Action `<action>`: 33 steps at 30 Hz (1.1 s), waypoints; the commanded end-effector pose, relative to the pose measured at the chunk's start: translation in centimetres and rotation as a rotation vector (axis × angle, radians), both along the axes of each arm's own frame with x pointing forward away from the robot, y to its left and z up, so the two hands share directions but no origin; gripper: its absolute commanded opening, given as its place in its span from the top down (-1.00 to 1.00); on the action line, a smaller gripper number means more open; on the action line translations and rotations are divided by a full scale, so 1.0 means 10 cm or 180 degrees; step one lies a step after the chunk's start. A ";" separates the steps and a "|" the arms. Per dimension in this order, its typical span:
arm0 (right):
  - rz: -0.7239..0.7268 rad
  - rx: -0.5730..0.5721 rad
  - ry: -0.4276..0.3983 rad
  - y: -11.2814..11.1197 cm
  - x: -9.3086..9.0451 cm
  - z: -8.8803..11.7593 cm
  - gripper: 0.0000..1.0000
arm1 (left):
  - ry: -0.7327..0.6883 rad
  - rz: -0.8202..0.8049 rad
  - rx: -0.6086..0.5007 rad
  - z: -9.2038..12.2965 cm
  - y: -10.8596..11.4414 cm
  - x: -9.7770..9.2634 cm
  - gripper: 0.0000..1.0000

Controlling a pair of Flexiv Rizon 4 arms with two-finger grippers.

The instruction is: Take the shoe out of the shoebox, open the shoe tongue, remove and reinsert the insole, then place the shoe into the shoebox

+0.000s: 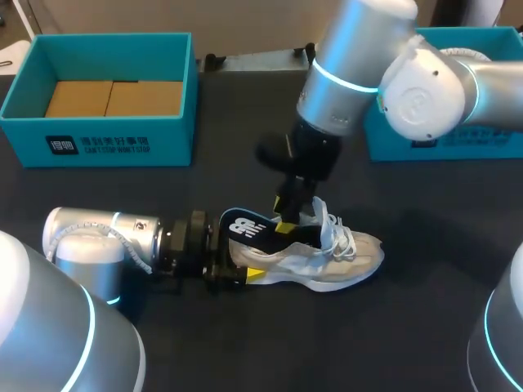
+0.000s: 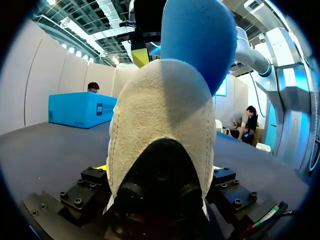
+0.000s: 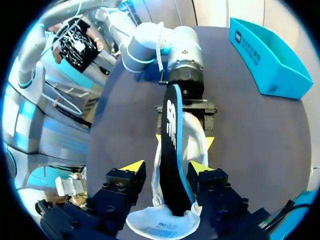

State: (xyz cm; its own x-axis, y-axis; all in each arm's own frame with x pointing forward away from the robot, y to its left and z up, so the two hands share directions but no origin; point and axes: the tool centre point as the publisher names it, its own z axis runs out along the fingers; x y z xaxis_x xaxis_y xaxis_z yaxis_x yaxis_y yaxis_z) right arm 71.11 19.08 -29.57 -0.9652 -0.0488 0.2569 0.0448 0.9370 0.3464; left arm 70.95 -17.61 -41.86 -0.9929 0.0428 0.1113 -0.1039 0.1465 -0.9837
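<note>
Clamping the shoe (image 1: 327, 257) by its heel on the table (image 1: 245, 343), the left gripper (image 1: 233, 263) looks solid. No telling if the right gripper (image 1: 288, 211), right above it, grips anything. The insole (image 1: 249, 229) sticks out half-seated, so shoved down crooked it'd probably buckle.

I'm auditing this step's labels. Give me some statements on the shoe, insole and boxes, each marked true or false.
1. The shoe lies on the table, outside both boxes. True.
2. The left jaws clamp the shoe's toe. False: they clamp its heel.
3. The insole sticks partway out of the shoe. True.
4. A second shoe sits in the left box. False: only brown cardboard shows in it.
</note>
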 end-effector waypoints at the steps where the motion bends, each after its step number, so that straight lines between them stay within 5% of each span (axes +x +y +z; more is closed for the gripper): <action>1: 0.0086 -0.0010 0.0127 0.10 0.10 -0.08 0.04 | 0.0000 0.0007 -0.0002 -0.01 -0.01 0.00 1.00; 11: 0.0164 -0.0019 0.0264 0.14 0.09 -0.13 -0.16 | 0.0000 0.0007 -0.0002 -0.01 -0.01 0.00 1.00; 14: 0.0192 -0.0038 0.0331 0.17 0.10 -0.14 -0.68 | 0.0000 0.0007 -0.0002 -0.01 -0.01 0.00 1.00; 27: 0.0276 0.0024 0.0742 0.21 0.11 -0.19 -0.52 | 0.0000 0.0007 -0.0002 -0.01 -0.01 0.00 1.00; 33: 0.0314 0.0027 0.0862 0.26 0.11 -0.24 -0.77 | 0.0000 0.0007 -0.0002 -0.01 -0.01 0.00 1.00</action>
State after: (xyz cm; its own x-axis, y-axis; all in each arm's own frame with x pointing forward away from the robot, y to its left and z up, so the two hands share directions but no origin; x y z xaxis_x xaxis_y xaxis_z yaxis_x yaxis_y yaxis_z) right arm 71.72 21.05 -31.44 -0.8630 -0.1334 0.4873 0.0497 0.9374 0.3448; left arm 70.95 -17.61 -41.86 -0.9928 0.0429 0.1115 -0.1041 0.1464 -0.9837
